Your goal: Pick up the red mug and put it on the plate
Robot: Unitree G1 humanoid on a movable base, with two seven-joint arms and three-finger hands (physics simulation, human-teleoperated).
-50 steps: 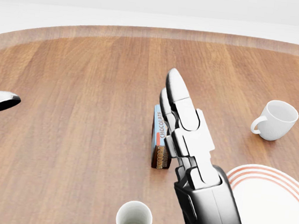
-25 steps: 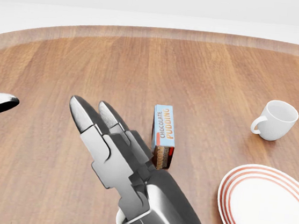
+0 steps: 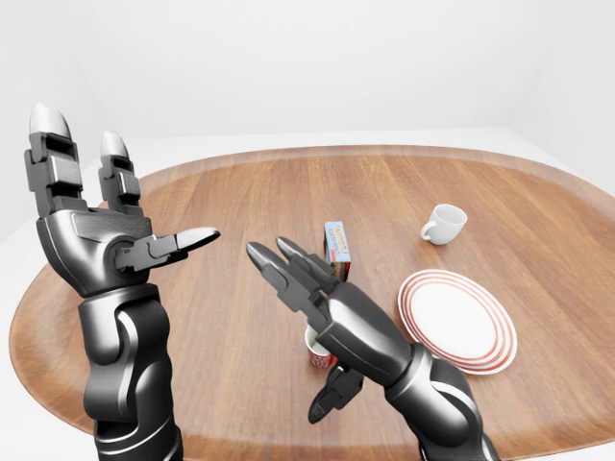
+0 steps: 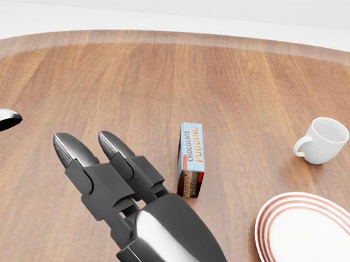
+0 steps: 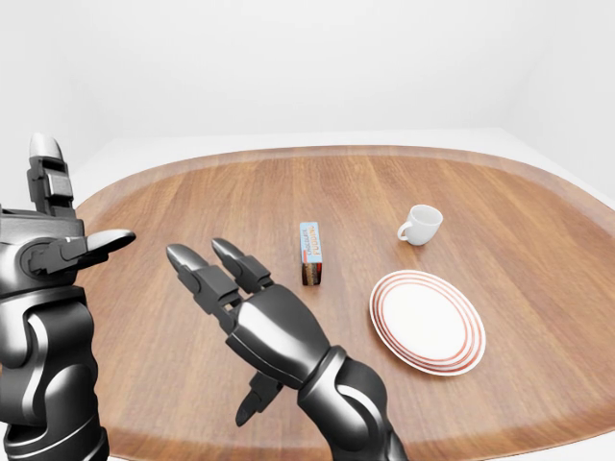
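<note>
Since the frame half a sec ago the right hand (image 3: 298,279) has dropped lower and swung further to the head view's left, fingers now flatter and pointing up-left; a full sec ago it stood upright in the view's middle. Camera hasn't shifted: bench and objects sit at the same spots.

The right hand is open, fingers straight and spread, thumb hanging below the palm, gripping nothing. It hovers above the red mug (image 3: 316,351), which stands upright on the wooden bench (image 3: 240,192) near the bottom edge, just left of the plate (image 3: 457,319) in the left-eye view. Only a sliver of the mug's rim and red wall shows under the palm there; in the head and right-eye views the hand hides it completely. Can't tell whether palm and mug touch.

Left hand (image 3: 91,216) is raised at the left-eye view's left, also open, two fingers up, thumb out toward the right, well clear of the bench.

Chocolate pudding box (image 4: 191,159) stands on edge mid-bench. White cup (image 4: 322,140) sits upright, above the red-ringed plate, apart from it.
</note>
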